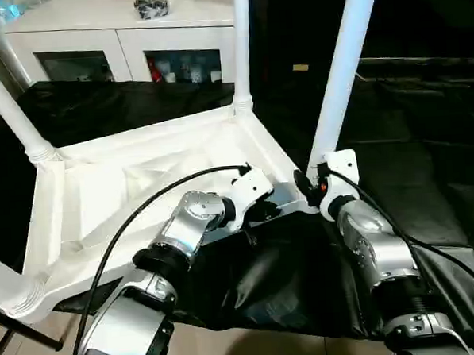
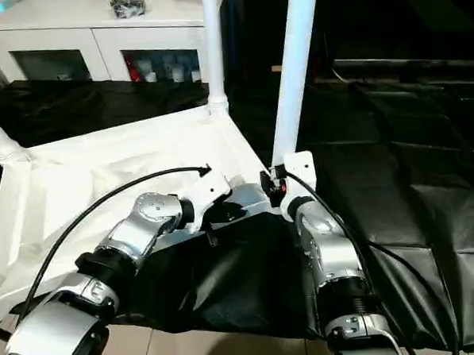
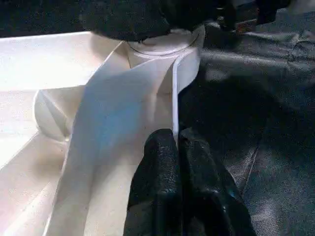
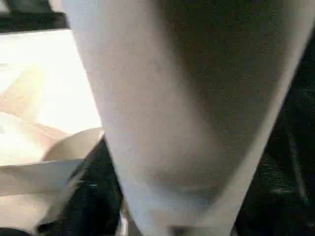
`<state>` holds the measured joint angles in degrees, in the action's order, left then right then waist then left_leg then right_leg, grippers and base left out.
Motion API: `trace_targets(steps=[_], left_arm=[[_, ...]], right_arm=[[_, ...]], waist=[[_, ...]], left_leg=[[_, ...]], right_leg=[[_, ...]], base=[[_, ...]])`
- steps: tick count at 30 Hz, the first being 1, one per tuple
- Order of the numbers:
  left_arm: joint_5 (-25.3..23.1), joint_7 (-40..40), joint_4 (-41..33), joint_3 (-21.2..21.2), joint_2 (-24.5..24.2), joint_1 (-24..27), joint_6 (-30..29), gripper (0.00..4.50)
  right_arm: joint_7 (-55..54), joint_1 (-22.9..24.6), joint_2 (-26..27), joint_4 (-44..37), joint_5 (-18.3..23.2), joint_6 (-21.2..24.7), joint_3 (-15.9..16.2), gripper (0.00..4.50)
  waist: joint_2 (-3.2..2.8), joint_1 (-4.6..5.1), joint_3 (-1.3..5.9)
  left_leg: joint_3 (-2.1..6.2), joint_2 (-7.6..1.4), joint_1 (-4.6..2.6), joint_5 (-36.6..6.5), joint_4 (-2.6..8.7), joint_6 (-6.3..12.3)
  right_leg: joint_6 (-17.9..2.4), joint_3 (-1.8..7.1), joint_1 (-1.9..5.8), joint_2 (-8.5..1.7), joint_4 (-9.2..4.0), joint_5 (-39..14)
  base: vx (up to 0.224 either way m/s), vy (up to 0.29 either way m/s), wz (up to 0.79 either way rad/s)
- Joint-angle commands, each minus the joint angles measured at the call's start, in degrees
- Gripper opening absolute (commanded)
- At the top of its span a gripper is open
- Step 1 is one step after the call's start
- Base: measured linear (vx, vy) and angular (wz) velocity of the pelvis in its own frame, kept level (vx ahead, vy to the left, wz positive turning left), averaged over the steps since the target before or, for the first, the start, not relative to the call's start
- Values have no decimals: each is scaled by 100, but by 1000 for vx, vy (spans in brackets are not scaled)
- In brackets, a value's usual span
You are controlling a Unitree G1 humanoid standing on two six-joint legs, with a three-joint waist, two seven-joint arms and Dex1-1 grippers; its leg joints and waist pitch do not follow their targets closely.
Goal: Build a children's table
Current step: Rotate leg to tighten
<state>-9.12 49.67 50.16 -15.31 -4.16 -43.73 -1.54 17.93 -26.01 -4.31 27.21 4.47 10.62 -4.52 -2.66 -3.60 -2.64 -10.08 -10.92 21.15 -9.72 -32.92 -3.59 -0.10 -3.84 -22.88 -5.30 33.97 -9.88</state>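
Observation:
The children's table [image 1: 126,183] lies upside down on a black cloth, with its white legs pointing up. My left gripper [image 3: 176,140] is shut on the thin raised rim [image 3: 173,93] of the top, close to the near right corner socket [image 3: 165,46]. My right gripper [image 1: 310,181] sits at the base of the near right leg [image 1: 343,68], which stands in that socket and rises very close in the right wrist view as a broad white leg [image 4: 187,98]. Another leg [image 1: 241,42] stands at the far right corner and a third leg [image 1: 11,110] at the far left.
A white cabinet [image 1: 126,32] with shelf openings stands behind the table. The black cloth [image 1: 427,159] covers the surface to the right and hangs over the near edge. Pale floor [image 1: 230,349] shows below my forearms.

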Motion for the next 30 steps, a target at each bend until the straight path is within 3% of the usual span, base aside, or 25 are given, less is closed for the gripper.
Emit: trace_targets(steps=[1,6,9,10,12,16,20,22,26,27,30], left_arm=[[86,195,-322,-162,166,-62,257,0],[177,502,-337,-138,-45,12,434,0],[275,801,-409,-115,-171,78,599,0],[381,1102,-520,-113,-260,155,661,0],[433,1257,-574,-114,-302,189,669,0],[562,1810,-681,-138,-527,250,724,0],[624,2037,-712,-152,-621,259,733,0],[660,2194,-777,-158,-692,292,731,0],[671,2340,-816,-174,-769,329,716,0],[674,2434,-825,-178,-817,353,689,0],[676,2482,-841,-182,-866,406,681,0]], right_arm=[[781,247,183,-86,197,191,499,316],[1847,676,-640,-734,378,383,680,362],[2437,900,-1111,-1047,514,435,716,375],[2786,998,-1414,-1143,468,221,772,390],[2961,1035,-1537,-1179,454,133,799,411],[3951,1135,-2054,-1401,662,130,912,411],[4241,1114,-2207,-1451,850,241,894,411],[4389,1080,-2273,-1435,929,244,873,376],[4481,1047,-2306,-1420,965,232,858,364],[4585,1040,-2318,-1430,1023,225,871,346],[4695,1053,-2308,-1444,1057,219,926,322]], waist=[[4,-24,368],[63,-67,376],[72,-119,356],[73,-141,353],[71,-155,353],[68,-182,348],[56,-213,362],[79,-224,371],[90,-250,373],[116,-254,371],[115,-289,369]], left_leg=[[54,-159,-33,-1488,382,247],[39,-173,-27,-1268,348,464],[30,-183,-24,-1336,349,502],[33,-189,-24,-1371,356,468],[31,-189,-27,-1383,352,445],[33,-202,-24,-1437,357,449],[28,-208,-17,-1320,334,519],[24,-217,-19,-1222,324,540],[20,-215,-11,-1134,312,565],[16,-215,-12,-1122,314,571],[18,-216,-12,-1086,313,561]], right_leg=[[-1251,209,301,-290,-426,-1060],[-1370,208,345,-290,-395,-712],[-1326,209,332,-309,-429,-1015],[-1294,205,330,-316,-442,-1178],[-1276,206,325,-312,-444,-1257],[-1282,204,317,-305,-444,-1359],[-1383,196,310,-304,-408,-1135],[-1428,197,307,-305,-393,-1031],[-1432,197,301,-311,-378,-1020],[-1421,196,298,-306,-382,-1034],[-1385,197,292,-313,-379,-1122]], base=[[0,0,0],[0,0,0],[0,0,0],[0,0,0],[0,0,0],[0,0,0],[0,0,0],[0,0,0],[0,0,0],[0,0,0],[0,0,0]])
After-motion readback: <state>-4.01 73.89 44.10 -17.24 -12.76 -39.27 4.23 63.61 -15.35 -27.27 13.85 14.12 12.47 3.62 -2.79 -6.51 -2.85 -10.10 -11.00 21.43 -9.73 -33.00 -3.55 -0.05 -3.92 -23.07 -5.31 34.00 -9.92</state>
